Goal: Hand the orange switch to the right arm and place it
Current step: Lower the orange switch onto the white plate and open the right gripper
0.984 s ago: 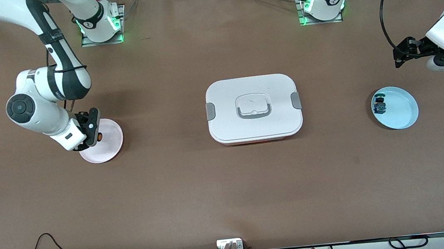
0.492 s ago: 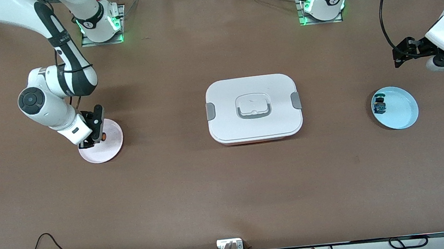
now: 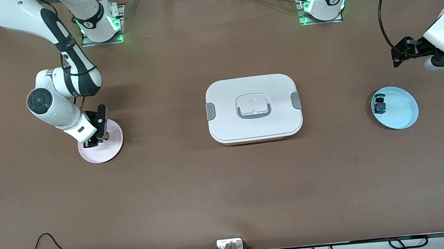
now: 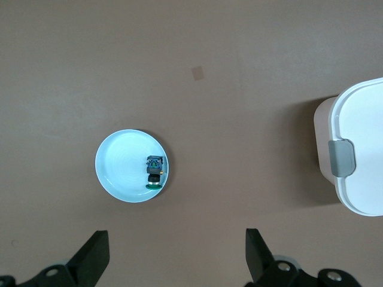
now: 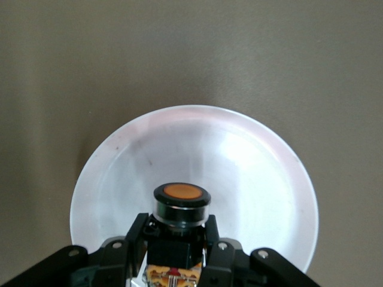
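My right gripper (image 3: 97, 135) is over the pink plate (image 3: 105, 153) at the right arm's end of the table. It is shut on the orange switch (image 5: 181, 200). In the right wrist view the fingers (image 5: 136, 230) clamp the switch's black body, with the orange cap pointing over the plate (image 5: 251, 161). A bit of orange shows beside the gripper in the front view (image 3: 106, 134). I cannot tell if the switch touches the plate. My left gripper (image 3: 397, 56) is open and empty, up beside the blue plate (image 3: 404, 115).
A white lidded container (image 3: 253, 108) with grey clasps stands mid-table and shows in the left wrist view (image 4: 365, 155). The blue plate (image 4: 122, 173) holds a small blue-and-green-topped part (image 3: 379, 105), also in the left wrist view (image 4: 155, 170). The left gripper (image 4: 176, 251) hangs over bare table.
The right arm's wrist has swung toward the middle of the table and stood more upright, keeping the switch over the pink plate. The left arm has barely drifted.
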{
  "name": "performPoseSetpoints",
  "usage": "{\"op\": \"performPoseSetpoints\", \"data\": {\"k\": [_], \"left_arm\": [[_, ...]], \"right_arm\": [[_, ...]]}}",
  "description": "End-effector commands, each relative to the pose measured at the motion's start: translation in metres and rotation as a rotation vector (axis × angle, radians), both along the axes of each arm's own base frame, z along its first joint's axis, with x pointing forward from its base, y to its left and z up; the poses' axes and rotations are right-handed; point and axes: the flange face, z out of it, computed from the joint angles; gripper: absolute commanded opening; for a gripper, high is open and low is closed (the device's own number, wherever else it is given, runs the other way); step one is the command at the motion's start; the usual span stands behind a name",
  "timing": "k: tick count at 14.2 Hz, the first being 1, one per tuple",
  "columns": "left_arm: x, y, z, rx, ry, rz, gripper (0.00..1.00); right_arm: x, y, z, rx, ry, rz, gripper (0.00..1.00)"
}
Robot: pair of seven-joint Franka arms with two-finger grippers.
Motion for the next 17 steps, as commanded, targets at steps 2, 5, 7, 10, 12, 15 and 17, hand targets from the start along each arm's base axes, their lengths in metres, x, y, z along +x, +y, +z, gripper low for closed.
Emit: {"op": "performPoseSetpoints", "data": {"k": [2, 5, 7, 10, 12, 15, 17], "left_arm": [[-0.005, -0.002, 0.005, -0.009, 0.003, 0.01, 1.0], [-0.005, -0.002, 0.005, -0.009, 0.003, 0.01, 1.0], [-0.005, -0.002, 0.005, -0.009, 0.003, 0.008, 1.0], [-0.005, -0.002, 0.005, -0.009, 0.003, 0.008, 1.0], [-0.005, 0.0, 0.005, -0.01, 0.003, 0.004, 1.0], [-0.005, 0.001, 0.005, -0.01, 0.003, 0.005, 1.0], [-0.005, 0.001, 0.005, -0.011, 0.003, 0.005, 1.0]], "right_arm": [[-0.012, -0.002, -0.014, -0.007, 0.005, 0.042, 0.0], [-0.018, -0.003, -0.02, -0.007, 0.008, 0.04, 0.0], [-0.02, -0.003, -0.023, -0.005, 0.019, 0.013, 0.51], [-0.017, -0.003, -0.016, -0.003, 0.009, 0.019, 1.0], [-0.013, -0.002, 0.001, 0.002, -0.009, 0.02, 1.0], [0.0, 0.001, 0.042, 0.012, -0.034, 0.018, 1.0], [0.017, 0.003, 0.077, 0.019, -0.029, 0.009, 1.0]]}}
